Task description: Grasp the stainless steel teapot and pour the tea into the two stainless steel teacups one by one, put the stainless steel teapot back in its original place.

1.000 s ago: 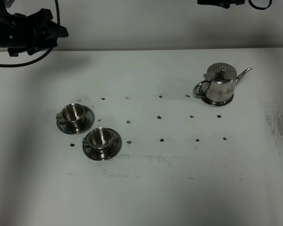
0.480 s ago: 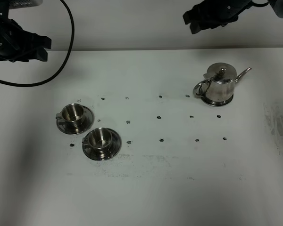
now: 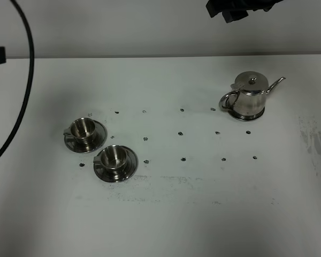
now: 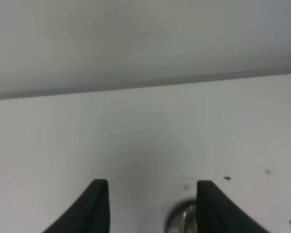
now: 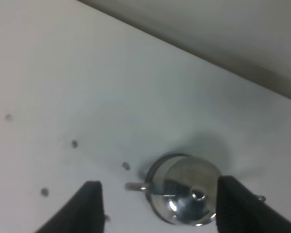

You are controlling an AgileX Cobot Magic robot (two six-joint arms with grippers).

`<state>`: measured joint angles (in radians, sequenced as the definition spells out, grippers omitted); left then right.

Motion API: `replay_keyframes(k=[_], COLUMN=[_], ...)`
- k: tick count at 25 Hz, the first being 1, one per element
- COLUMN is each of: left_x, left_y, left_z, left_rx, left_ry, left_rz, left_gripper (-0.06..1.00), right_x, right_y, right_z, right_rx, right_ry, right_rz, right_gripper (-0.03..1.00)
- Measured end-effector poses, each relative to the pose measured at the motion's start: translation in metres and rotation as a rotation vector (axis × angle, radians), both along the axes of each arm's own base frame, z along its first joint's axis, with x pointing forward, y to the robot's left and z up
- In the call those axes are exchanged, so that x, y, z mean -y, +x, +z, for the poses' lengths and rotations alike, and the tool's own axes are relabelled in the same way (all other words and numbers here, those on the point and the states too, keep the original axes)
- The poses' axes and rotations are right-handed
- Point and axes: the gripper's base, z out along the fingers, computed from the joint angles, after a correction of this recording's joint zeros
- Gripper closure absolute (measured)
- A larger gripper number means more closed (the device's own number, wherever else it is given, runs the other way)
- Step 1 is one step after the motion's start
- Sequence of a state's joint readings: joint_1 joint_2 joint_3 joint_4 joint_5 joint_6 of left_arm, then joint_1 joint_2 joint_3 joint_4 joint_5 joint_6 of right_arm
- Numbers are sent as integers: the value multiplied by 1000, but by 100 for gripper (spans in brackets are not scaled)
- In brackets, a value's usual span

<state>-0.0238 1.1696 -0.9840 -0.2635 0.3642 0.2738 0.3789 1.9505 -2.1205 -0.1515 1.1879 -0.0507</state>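
Stainless steel teapot [image 3: 250, 96] is seen upright toward the far right corner of the tabletop [image 3: 203, 214], seated on the flat steel disc [image 3: 246, 115], whose rim shows under its base. Its spout is turned toward the right edge and its loop handle toward the left edge; the domed lid is on.

The two teacups are placed well apart from it, toward the left edge. The farther cup [image 3: 83, 127] is set on its saucer [image 3: 99, 134], and the nearer cup [image 3: 114, 155] on its own saucer [image 3: 129, 163]; the two saucers lie just beside each other. Rows of small dark marks [image 3: 182, 133] are dotted across the tabletop between cups and teapot.

The right claw [image 5: 159, 182] is held above the teapot, its jaws spread wide and nothing gripped. The left claw [image 4: 151, 183] is held over the tabletop with a clear gap between its jaws, and nothing is held. A shiny steel rim [image 4: 184, 218] is glimpsed below it, too little to identify. A black cable [image 3: 27, 80] hangs at the left edge.
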Motion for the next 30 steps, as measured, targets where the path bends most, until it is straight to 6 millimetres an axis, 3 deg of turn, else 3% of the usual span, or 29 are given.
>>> replay_keyframes(k=[3, 6, 10, 16, 22, 30], left_x=[-2, -5, -12, -14, -12, -13], left_y=[-43, -85, -127, -181, -213, -235], left_z=[8, 9, -9, -42, -76, -89], left_rx=[40, 12, -134, -166, -203, -228], left_ry=[22, 39, 60, 50, 22, 27], left_rz=[-5, 14, 78, 102, 88, 83], left_gripper=[52, 55, 57, 58, 58, 58], right_x=[-8, -10, -6, -13, -30, -44], right_y=[-23, -39, -46, -48, -55, -59], right_z=[16, 16, -2, -30, -30, -26], right_rx=[82, 104, 76, 30, 57, 103], right_ry=[4, -20, -36, -43, -29, -14], right_rz=[29, 28, -4, 3, 55, 105], right_gripper=[48, 48, 48, 48, 48, 48])
